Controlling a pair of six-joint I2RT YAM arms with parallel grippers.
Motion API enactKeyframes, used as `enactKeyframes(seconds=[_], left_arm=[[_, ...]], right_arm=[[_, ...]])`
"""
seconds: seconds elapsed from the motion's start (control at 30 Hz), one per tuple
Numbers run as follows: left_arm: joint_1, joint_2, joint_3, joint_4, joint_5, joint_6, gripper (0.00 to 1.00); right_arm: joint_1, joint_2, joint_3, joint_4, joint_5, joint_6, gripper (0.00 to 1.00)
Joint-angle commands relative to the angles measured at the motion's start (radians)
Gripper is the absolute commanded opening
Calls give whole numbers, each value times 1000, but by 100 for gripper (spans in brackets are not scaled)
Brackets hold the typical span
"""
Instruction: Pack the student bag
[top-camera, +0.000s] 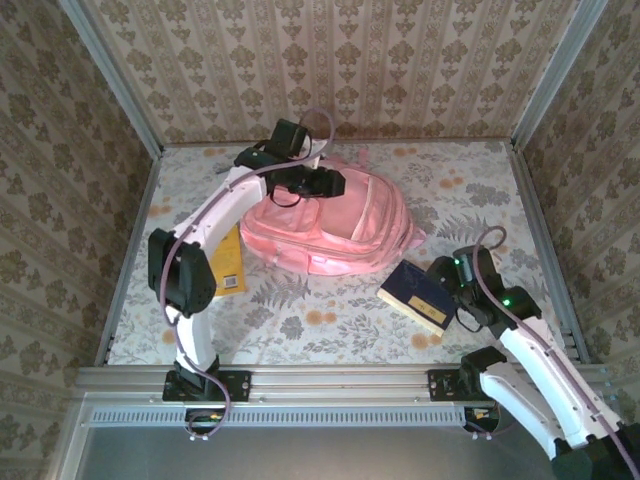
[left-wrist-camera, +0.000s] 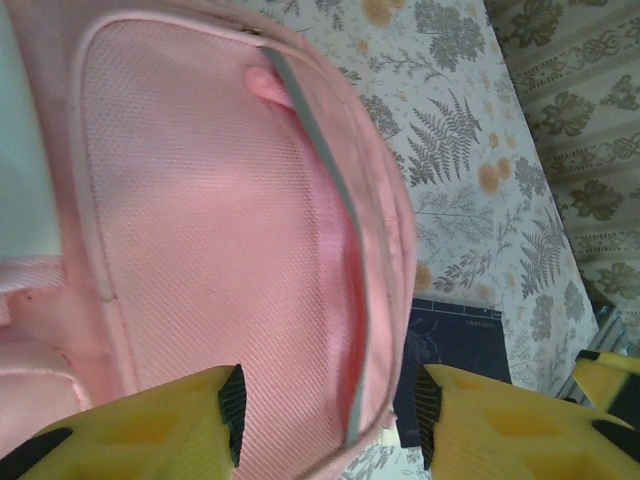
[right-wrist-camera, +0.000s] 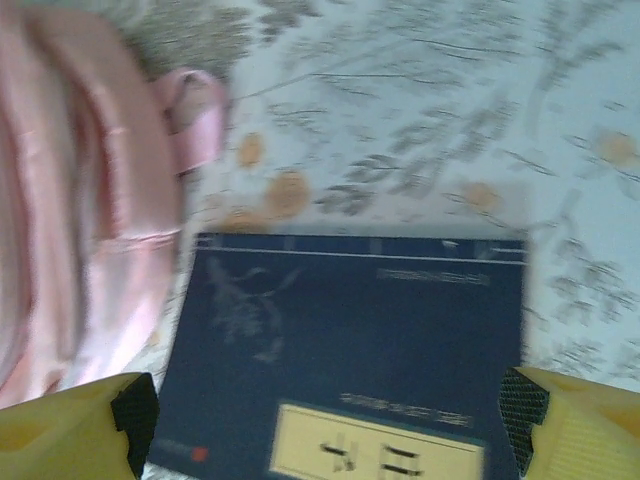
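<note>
A large pink student bag (top-camera: 335, 232) lies flat on a table (top-camera: 500, 200) covered in a pale fern-and-flower print.

The left gripper (top-camera: 322, 184) hangs over the bag's far edge. In the left wrist view the left gripper (left-wrist-camera: 330, 412) has its yellow fingers (left-wrist-camera: 160, 430) apart. The student bag (left-wrist-camera: 200, 200) lies right under them: a pink mesh panel fills the space ahead of the jaws, and the bag's grey zip line and curved rim run down between the two fingertips. It is not clear whether either finger touches the fabric.

A navy book (top-camera: 415, 296) lies just beside the bag's near right corner, with the right gripper (top-camera: 447, 284) at the book's end away from the bag. In the blurred right wrist view the right gripper (right-wrist-camera: 328, 410) is spread wide, and the navy book (right-wrist-camera: 350, 340) spans the whole gap between its fingers (right-wrist-camera: 70, 435). Whether they press on the book cannot be told. The student bag (right-wrist-camera: 70, 200) sits ahead and to the left of these jaws, outside them.

The navy book (left-wrist-camera: 455, 345) also shows just past the bag's rim in the left wrist view. A yellow book (top-camera: 228, 262) lies just to the left of the bag, partly under the left arm.
</note>
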Motion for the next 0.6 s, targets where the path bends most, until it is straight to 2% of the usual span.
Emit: enactKeyframes(seconds=[0.0, 0.13, 0.2, 0.37, 0.57], left_arm=[[-83, -113, -102, 57, -49, -24, 52], [-156, -179, -346, 290, -7, -198, 54], [-203, -169, -409, 364, 0, -250, 55], [-319, -66, -408, 373, -33, -247, 55], [-377, 44, -414, 409, -43, -248, 52]], right_arm=[[-77, -10, -67, -83, -127, 80, 90], [-109, -25, -139, -71, -209, 140, 92], [-113, -33, -182, -31, -246, 160, 91], [-130, -48, -252, 68, -332, 196, 86], [-144, -113, -268, 104, -351, 207, 72]])
